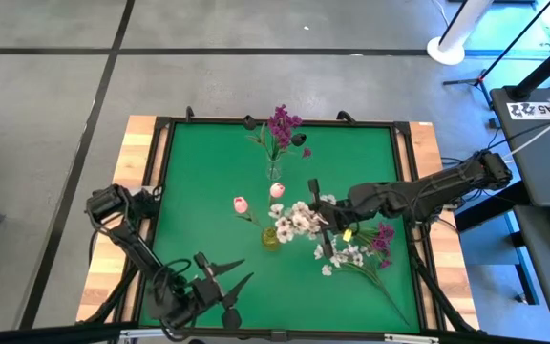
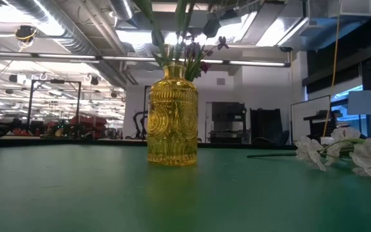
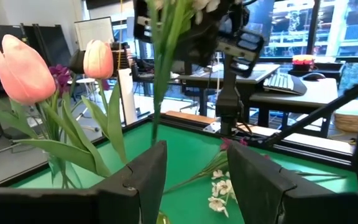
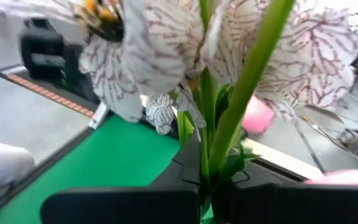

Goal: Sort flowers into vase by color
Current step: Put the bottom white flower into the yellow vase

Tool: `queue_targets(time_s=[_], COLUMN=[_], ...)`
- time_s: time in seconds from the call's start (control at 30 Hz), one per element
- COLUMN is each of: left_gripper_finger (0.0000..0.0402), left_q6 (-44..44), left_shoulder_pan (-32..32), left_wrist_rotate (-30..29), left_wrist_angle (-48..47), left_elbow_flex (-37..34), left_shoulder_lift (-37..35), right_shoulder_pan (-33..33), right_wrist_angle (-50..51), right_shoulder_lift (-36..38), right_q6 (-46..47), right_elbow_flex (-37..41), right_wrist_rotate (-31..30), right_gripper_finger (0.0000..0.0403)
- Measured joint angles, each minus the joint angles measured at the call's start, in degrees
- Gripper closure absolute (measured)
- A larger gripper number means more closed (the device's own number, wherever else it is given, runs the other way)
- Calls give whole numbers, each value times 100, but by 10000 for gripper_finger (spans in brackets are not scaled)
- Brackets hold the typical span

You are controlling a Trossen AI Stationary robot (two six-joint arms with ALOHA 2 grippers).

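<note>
Green felt tabletop in a wooden frame, grey floor around it, open lab hall behind. High view: a clear vase at the far middle holds a magenta bunch; a yellow vase sits near centre with two pink tulips in it. The right claw reaches in from the right edge just beside the yellow vase, gripping a white spray whose blooms hang over the vase mouth. More white flowers and a magenta stem lie loose on the felt, near the right arm. The left claw waits at the near edge, fingers spread, empty. Low view: the yellow vase stands upright with stems rising out of its neck; the loose white flowers lie flat at the right. Left wrist view: the tulips stand left of the open fingers, and a green stem hangs nearly upright above the vase from the right claw. Right wrist view: the fingers are closed on the green stem, long axis upright, veined white petals directly ahead. Judgement: the spray's stem points down toward the yellow vase, so the next move is a straight lowering; the right arm is far nearer.
</note>
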State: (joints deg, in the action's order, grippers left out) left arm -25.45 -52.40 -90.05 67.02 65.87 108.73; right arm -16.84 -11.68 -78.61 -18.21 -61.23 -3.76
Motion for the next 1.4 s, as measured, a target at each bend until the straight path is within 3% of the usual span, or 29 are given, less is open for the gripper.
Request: queue_targets(time_s=[0.23, 0.4, 0.73, 1.4], left_gripper_finger=[236, 236, 237, 237], left_q6=[302, 728, 2385, 2680], left_shoulder_pan=[119, 271, 321, 313], left_wrist_rotate=[12, 6, 1, 6], left_wrist_angle=[10, 640, 1216, 1194], left_elbow_flex=[-409, -1091, -2255, -2339], left_shoulder_lift=[0, -2, -2, -2], right_shoulder_pan=[-2, -2, -2, -1], right_wrist_angle=[173, 168, 222, 105], right_shoulder_lift=[0, 0, 0, -960], right_q6=[-11, -119, -158, 4], right_elbow_flex=[-2, -2, -2, -4], right_wrist_rotate=[-127, -126, -124, 117], right_gripper_finger=[398, 398, 397, 391])
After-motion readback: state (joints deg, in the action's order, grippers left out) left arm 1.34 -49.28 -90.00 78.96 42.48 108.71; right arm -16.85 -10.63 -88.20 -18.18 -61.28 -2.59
